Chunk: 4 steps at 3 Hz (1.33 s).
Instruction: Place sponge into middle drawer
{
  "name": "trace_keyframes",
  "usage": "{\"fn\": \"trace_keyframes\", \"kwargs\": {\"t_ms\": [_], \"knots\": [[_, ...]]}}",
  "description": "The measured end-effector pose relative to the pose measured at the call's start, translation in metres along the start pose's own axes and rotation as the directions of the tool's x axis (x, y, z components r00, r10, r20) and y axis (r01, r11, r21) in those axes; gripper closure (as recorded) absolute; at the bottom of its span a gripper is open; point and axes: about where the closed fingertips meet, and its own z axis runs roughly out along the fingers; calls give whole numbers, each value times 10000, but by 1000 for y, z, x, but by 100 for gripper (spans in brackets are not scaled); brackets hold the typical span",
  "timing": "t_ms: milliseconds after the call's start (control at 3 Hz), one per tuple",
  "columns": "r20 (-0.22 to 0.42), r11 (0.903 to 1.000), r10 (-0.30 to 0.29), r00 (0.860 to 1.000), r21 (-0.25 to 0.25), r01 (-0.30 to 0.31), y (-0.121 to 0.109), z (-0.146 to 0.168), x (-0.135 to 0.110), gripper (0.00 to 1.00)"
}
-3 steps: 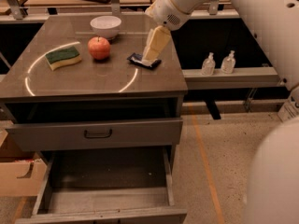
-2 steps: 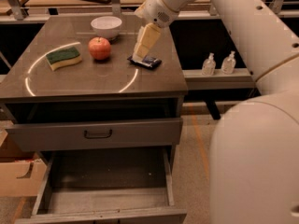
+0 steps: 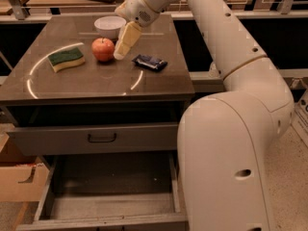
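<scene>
The end effector hangs tip-down over the tabletop, just right of the red apple and left of the dark snack packet; whether it is spread or pressed together cannot be told. The sponge lies green side up left of the apple, and the middle drawer stands pulled out below.

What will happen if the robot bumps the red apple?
The apple looks round, so it would probably roll across the tabletop. Its skin seems smooth, so maybe slippery. The gripper hangs close beside it, opposite the sponge, so a nudge could send it that way.
</scene>
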Motion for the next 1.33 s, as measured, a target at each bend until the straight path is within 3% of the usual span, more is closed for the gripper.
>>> {"fn": "trace_keyframes", "kwargs": {"t_ms": [333,667,1333], "knots": [[-273,9995,32,9996,323,-23,-6,19,-15,0],[-482,9989,26,9988,464,-3,-12,60,-16,0],[-748,9988,-62,9972,484,98,-21,109,-11,0]]}}
